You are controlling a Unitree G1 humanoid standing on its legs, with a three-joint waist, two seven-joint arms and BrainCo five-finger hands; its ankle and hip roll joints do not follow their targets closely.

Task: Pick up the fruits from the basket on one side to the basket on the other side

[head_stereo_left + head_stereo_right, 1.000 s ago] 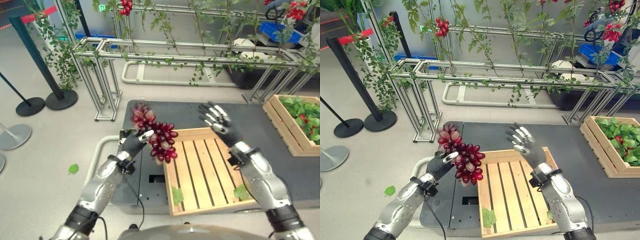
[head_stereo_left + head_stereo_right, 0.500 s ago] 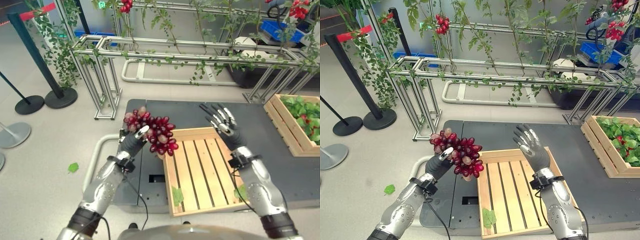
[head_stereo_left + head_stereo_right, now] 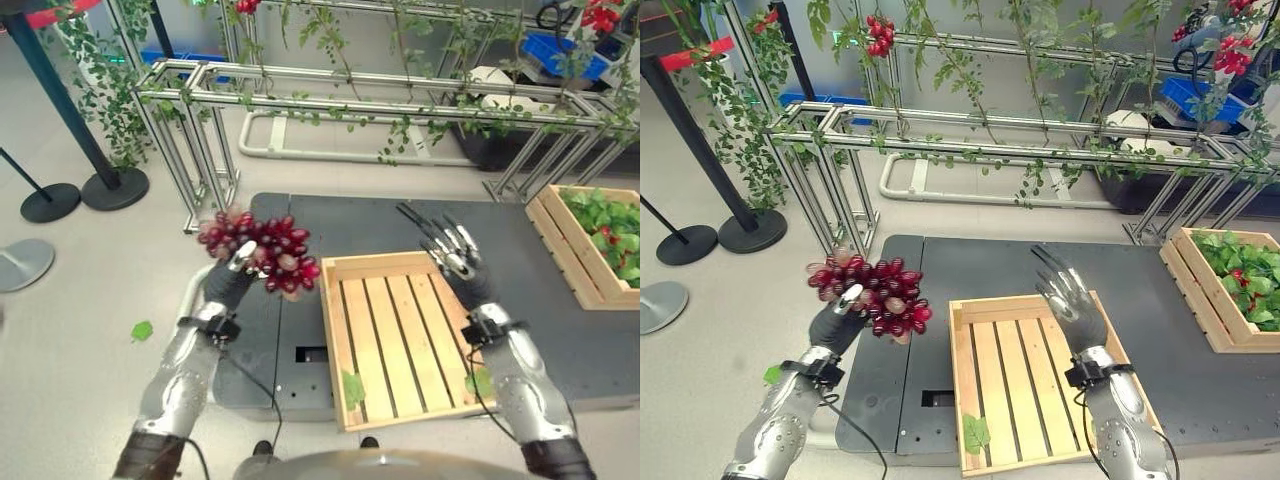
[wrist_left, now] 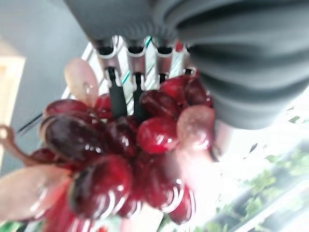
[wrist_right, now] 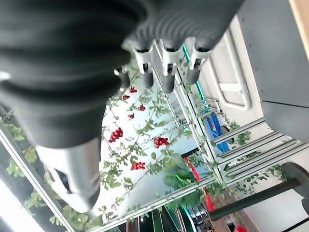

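Observation:
A bunch of dark red grapes [image 3: 258, 250] is held up in my left hand [image 3: 226, 283], whose fingers curl round it; the bunch hangs above the dark platform's left edge, left of the empty slatted wooden crate [image 3: 400, 340]. In the left wrist view the grapes [image 4: 130, 159] sit right against the fingers [image 4: 116, 96]. My right hand [image 3: 455, 262] is raised over the crate's far right corner with straight, spread fingers and nothing in it. A second wooden crate [image 3: 560, 240] with green leaves and some red fruit stands at the far right.
The dark platform [image 3: 330, 225] carries both crates. An aluminium frame [image 3: 300, 100] with vines and red fruit clusters runs behind it. Black stanchion bases [image 3: 80, 190] stand on the floor at left. Green leaves [image 3: 353, 388] lie in the near crate.
My left hand has carried the grapes leftward, from over the crate's left edge to the platform's left edge. The right hand has stayed raised and open. The camera has shifted slightly.

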